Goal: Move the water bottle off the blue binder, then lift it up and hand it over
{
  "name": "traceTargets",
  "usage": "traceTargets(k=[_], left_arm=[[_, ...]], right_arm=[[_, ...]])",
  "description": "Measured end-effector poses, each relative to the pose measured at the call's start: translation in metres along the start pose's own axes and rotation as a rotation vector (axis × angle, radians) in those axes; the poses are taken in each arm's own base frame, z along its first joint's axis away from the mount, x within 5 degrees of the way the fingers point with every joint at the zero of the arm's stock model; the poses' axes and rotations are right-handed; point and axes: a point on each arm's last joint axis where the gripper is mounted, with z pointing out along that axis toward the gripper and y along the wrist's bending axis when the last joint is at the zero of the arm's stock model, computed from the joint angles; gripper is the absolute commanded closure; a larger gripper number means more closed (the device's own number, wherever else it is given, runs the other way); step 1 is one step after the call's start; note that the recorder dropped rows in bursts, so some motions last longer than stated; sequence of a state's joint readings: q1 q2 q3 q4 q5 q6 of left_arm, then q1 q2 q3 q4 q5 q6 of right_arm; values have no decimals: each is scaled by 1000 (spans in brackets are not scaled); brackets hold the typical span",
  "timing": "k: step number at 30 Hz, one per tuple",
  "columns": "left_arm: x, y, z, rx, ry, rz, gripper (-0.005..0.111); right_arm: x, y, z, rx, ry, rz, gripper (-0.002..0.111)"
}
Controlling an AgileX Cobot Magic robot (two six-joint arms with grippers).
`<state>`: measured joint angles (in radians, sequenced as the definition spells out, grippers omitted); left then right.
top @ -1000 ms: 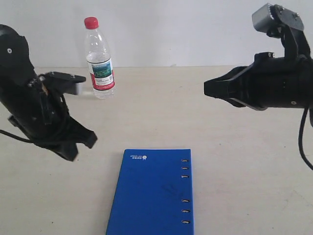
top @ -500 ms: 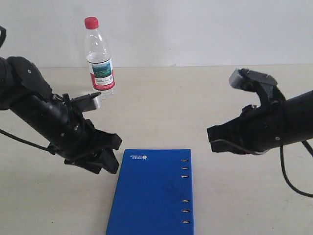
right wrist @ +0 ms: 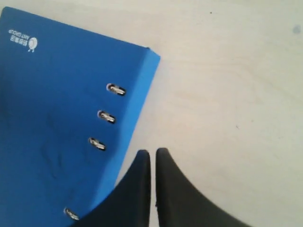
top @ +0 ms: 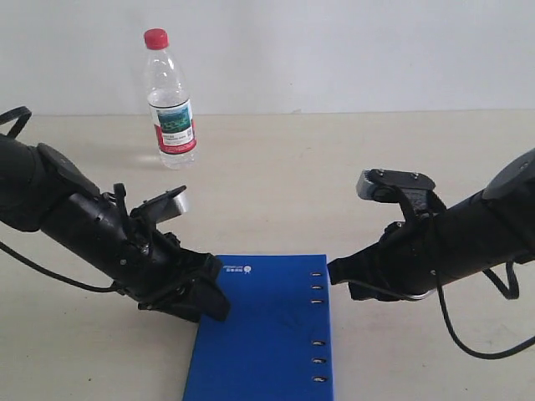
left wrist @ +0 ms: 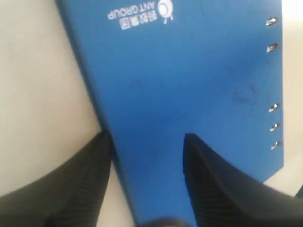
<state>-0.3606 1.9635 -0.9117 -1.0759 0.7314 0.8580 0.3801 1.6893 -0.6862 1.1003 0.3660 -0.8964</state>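
Left gripper (top: 205,292) (left wrist: 147,137) low at the left edge of the blue binder (top: 263,334), fingers apart: one over the cover, one over the table (top: 334,167) beside it, nothing clamped. Water bottle (top: 171,104) stands upright at the table's back left, well apart from binder and both grippers; red cap, red-white-green label, print too small to read, fill level unclear. Binder lies flat and closed near the front edge, white "ANT GROUP" logo (left wrist: 137,12) at the far left corner, ring slots along the right edge. Right gripper (top: 338,271) (right wrist: 150,151) just beside that edge, fingers nearly together, holding nothing.
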Motion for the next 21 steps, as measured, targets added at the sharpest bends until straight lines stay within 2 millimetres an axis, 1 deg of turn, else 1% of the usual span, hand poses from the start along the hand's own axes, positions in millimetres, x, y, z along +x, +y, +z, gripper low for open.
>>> traceTargets(k=[3, 7, 10, 17, 21], left_arm=[[3, -2, 0, 16, 14, 6, 60], [0, -14, -14, 46, -31, 28, 60], [-3, -20, -19, 75, -63, 30, 60], [-2, -24, -19, 118, -62, 35, 60], [0, -29, -20, 173, -51, 40, 60]], right_arm=[[0, 0, 0, 2, -2, 3, 109], [0, 0, 0, 2, -2, 8, 109], [0, 0, 0, 2, -2, 8, 109], [0, 0, 0, 0, 0, 8, 109], [0, 0, 0, -3, 2, 8, 109]])
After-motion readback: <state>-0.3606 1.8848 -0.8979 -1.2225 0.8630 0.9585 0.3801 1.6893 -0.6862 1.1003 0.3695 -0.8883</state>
